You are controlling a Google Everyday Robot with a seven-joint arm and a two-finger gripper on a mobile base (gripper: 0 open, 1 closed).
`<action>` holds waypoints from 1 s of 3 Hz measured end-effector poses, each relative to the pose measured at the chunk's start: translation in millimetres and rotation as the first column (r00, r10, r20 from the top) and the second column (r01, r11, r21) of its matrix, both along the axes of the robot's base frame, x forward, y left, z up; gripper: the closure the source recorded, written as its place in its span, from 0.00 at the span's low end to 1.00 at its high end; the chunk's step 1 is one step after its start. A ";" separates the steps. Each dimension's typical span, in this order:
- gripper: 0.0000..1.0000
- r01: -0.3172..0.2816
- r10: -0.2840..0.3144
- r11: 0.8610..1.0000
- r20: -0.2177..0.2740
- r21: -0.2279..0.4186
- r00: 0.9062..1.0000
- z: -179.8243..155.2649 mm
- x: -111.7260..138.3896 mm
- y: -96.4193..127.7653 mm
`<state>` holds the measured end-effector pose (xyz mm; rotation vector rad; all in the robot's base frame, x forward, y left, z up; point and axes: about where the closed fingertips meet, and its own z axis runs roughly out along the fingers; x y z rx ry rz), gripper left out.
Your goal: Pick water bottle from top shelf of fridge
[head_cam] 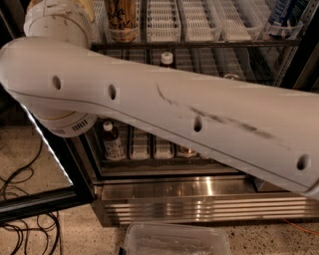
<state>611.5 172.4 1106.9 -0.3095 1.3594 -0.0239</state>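
Note:
My white arm (164,109) crosses the whole view in front of the open fridge (199,199). Its far joint (60,22) rises at the upper left, in front of the top shelf (199,44). The gripper is beyond the top edge, out of view. The top shelf holds white slotted lane trays (162,20) and a tall brown-and-gold can (122,20). At its far right stands a clear bottle with a blue label (284,15), possibly the water bottle; only its lower part shows.
Small brown-liquid bottles with white caps stand on lower shelves (112,142) (167,59). The black-framed door (50,154) with its lit strip hangs open at left. Cables (25,199) lie on the floor. A clear plastic tub (174,241) sits below the ribbed steel base.

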 end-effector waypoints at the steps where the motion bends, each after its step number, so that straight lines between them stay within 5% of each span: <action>1: 0.33 0.010 -0.010 1.000 0.011 -0.002 1.000 3.5 5.6 -2.1; 3: 0.33 0.049 -0.049 0.999 0.033 -0.005 0.998 8.1 16.2 -9.8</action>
